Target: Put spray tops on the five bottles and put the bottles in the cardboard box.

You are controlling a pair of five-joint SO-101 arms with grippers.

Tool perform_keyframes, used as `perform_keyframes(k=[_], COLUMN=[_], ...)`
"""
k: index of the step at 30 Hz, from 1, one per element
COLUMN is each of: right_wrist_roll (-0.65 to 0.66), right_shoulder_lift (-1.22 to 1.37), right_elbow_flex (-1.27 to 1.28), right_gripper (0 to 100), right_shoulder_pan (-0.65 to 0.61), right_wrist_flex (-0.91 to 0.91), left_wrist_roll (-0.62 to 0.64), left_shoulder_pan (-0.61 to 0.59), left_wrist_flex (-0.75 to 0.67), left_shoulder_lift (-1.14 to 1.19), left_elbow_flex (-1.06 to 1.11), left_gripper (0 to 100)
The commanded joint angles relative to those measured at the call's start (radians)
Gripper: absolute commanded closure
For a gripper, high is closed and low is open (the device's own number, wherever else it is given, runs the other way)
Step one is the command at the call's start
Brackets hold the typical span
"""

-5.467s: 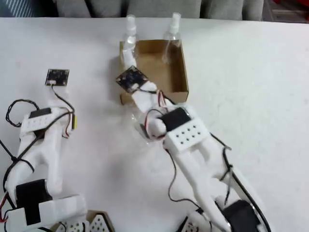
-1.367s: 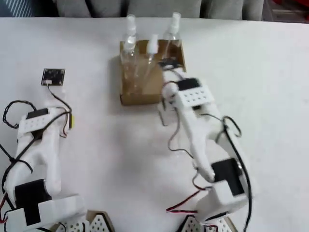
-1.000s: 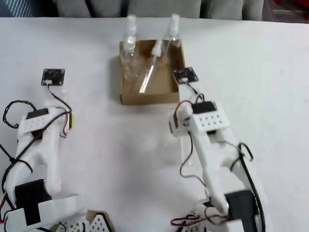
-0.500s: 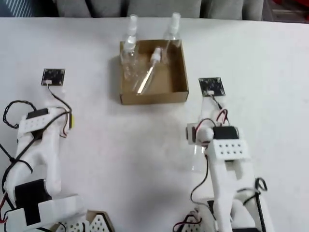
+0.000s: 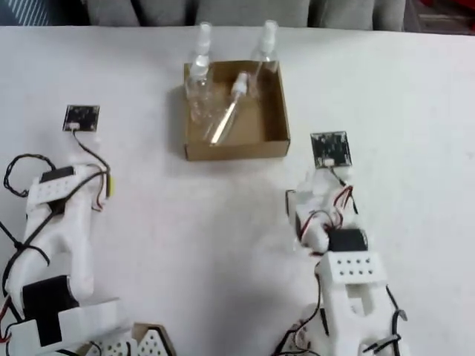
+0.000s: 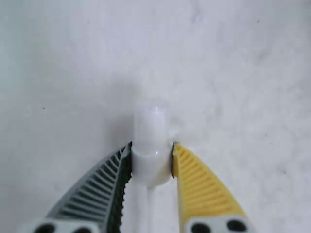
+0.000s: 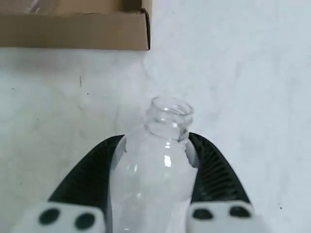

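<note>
Bottle (image 7: 154, 162) clear, uncapped, between right fingers (image 7: 216, 170).

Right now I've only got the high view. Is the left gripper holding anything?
Observer: Yes. In the left wrist view, the left gripper is shut on a white spray top, with its dip tube trailing back towards the wrist.
Operator: And the right?
Observer: The right gripper is shut on a clear bottle, with one finger on each side of its shoulder.
Operator: Capped?
Observer: No. Its neck is open, with nothing screwed on.
</note>
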Motion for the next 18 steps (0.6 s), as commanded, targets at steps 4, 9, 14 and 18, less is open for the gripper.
perform_keyframes(k=[4,9,14,18], right_wrist_roll=[-0.006,-0.006,-0.006,-0.006], right_shoulder_lift=[-0.111,-0.179,-0.242,-0.302], right_elbow_flex=[0.083,0.199,0.273,0.318], right_gripper=[98.1,98.1,98.1,98.1], right_shoulder_pan=[0.01,0.01,0.008,-0.027], right_wrist_flex=[-0.182,-0.367,-0.483,-0.507], left_wrist_roll=[0.066,0.167,0.172,0.172], left_shoulder_pan=[0.008,0.105,0.262,0.381], left_wrist_flex=[0.014,0.087,0.069,0.015], left_shoulder_lift=[-0.047,-0.185,-0.343,-0.472], left_elbow_flex=[-0.089,-0.13,-0.132,-0.132], left_gripper=[98,98,98,98])
